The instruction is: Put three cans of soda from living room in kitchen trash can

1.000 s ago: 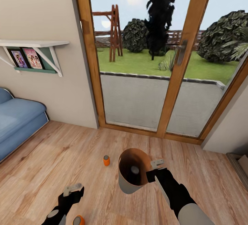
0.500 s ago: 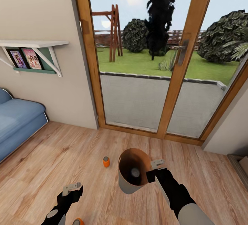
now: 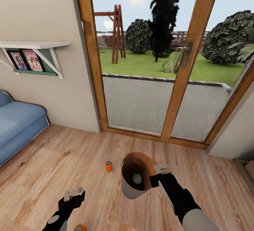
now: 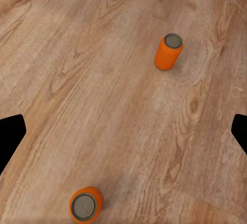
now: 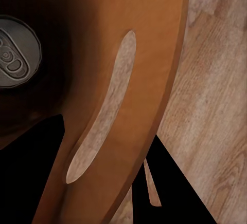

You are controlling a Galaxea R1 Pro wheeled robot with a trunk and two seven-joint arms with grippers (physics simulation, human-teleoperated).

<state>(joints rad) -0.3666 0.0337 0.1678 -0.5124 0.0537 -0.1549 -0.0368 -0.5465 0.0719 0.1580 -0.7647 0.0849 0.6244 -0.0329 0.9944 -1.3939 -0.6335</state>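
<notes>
My right gripper (image 3: 157, 175) is shut on the right rim of the trash can (image 3: 131, 190), a pale grey tapered bin with a brown-orange inside, held just above the wood floor. The right wrist view looks along the bin wall (image 5: 139, 80), clamped between the dark fingers (image 5: 175, 193). Inside the bin stands one soda can (image 3: 137, 178) (image 5: 14, 52); only its silvery top shows. An orange can (image 3: 109, 166) (image 4: 169, 52) stands on the floor left of the bin. A second orange can (image 3: 80, 227) (image 4: 85, 205) stands nearer, below my left gripper (image 3: 73, 193), which is open and holds nothing.
Wood-framed glass garden doors (image 3: 183, 65) stand straight ahead. A blue sofa (image 3: 17, 125) sits at the left under a wall shelf (image 3: 35, 45). A wall corner (image 3: 233, 135) juts in at the right. Bare wood floor (image 3: 63, 160) lies between the sofa and the cans.
The view has barely shifted. The can inside the bin has slid a little toward me. Both arms have barely moved.
</notes>
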